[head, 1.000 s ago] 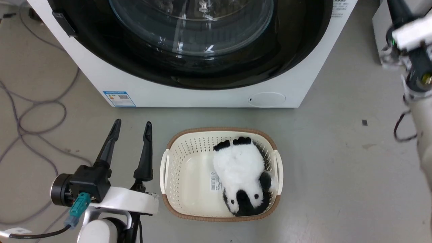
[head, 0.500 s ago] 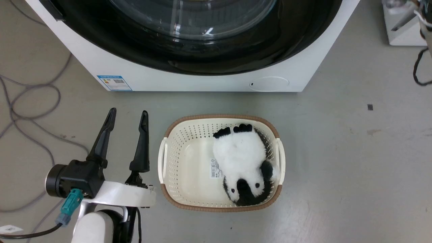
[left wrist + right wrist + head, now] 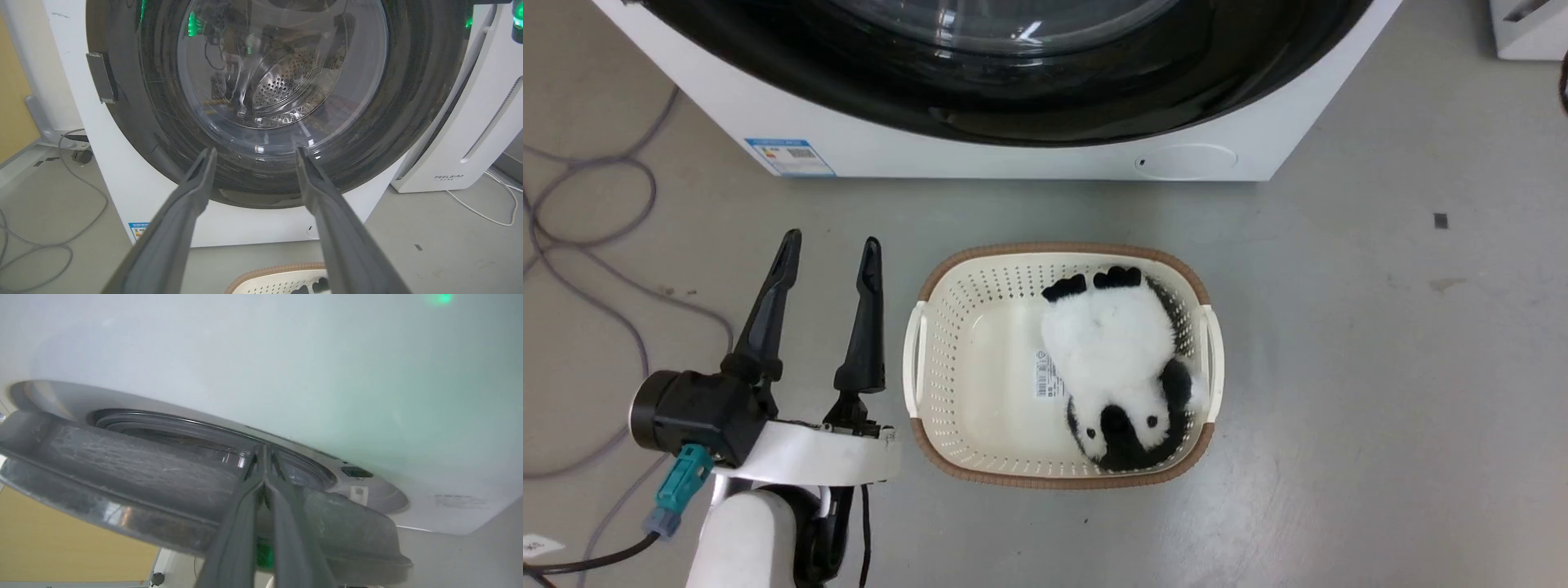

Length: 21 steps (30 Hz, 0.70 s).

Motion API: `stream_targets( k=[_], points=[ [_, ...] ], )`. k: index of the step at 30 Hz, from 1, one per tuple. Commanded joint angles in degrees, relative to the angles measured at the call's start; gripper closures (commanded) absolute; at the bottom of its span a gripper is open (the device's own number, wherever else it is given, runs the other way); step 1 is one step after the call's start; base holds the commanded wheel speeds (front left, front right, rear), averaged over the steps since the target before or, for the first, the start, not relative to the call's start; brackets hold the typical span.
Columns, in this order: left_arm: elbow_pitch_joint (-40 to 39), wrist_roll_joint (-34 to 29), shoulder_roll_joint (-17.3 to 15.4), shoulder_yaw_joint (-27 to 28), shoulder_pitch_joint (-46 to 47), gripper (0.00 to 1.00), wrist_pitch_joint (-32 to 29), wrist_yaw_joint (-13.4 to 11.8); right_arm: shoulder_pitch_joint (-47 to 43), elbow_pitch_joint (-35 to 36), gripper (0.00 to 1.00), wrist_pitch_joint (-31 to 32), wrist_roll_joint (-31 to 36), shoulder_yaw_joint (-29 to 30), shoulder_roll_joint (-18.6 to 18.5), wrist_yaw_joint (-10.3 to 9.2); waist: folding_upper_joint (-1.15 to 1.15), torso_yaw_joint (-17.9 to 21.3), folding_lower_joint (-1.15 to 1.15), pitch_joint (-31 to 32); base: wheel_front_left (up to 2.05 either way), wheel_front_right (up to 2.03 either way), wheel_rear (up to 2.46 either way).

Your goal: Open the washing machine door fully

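The washing machine (image 3: 980,159) is a white box at the top of the head view, its glossy black door (image 3: 1013,98) facing me. In the right wrist view the door (image 3: 143,473) is seen edge-on, standing a little off the white machine front (image 3: 261,355). My right gripper (image 3: 263,453) is shut, its tips together at the gap behind the door's rim. My left gripper (image 3: 829,245) hangs open and empty above the floor, left of the basket. In the left wrist view the left gripper (image 3: 253,153) points at the door (image 3: 163,122) from a distance.
A cream basket (image 3: 915,359) holding a panda plush (image 3: 1119,359) sits on the floor before the machine. Grey cables (image 3: 596,237) loop at the left. A white slanted appliance (image 3: 461,134) stands to the machine's right. A blue sticker (image 3: 791,157) and an oval cap (image 3: 1186,161) mark its front.
The head camera has tilted, so the machine and basket slid up the picture. The right arm has left the head view at the upper right. The left gripper stays open.
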<state>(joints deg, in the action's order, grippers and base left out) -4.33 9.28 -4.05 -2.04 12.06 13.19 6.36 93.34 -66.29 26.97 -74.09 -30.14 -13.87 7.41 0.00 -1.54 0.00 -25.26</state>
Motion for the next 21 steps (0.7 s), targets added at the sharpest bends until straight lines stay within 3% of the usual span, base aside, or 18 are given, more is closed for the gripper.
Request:
stream_targets(
  k=[1,11,21],
  points=[
    [-0.38,0.32,-0.05,-0.06,1.07,0.00,0.58,0.48,2.21,-1.61,1.00,1.54,-1.67,-1.24,0.71,0.07,0.00,-0.14,0.00,-0.38,0.00,0.00,0.00],
    [0.03,1.06,0.14,-0.22,2.02,0.00,1.78,1.11,8.36,-7.17,1.00,12.81,-8.13,-5.21,0.89,0.08,0.00,-0.22,0.00,-1.38,0.00,0.00,0.00],
    [1.73,0.59,0.21,-0.59,0.60,0.00,1.81,1.13,0.39,-2.24,1.00,17.62,-9.88,-5.15,0.17,0.08,0.00,-0.44,0.00,2.44,0.00,0.00,0.00]
  ],
)
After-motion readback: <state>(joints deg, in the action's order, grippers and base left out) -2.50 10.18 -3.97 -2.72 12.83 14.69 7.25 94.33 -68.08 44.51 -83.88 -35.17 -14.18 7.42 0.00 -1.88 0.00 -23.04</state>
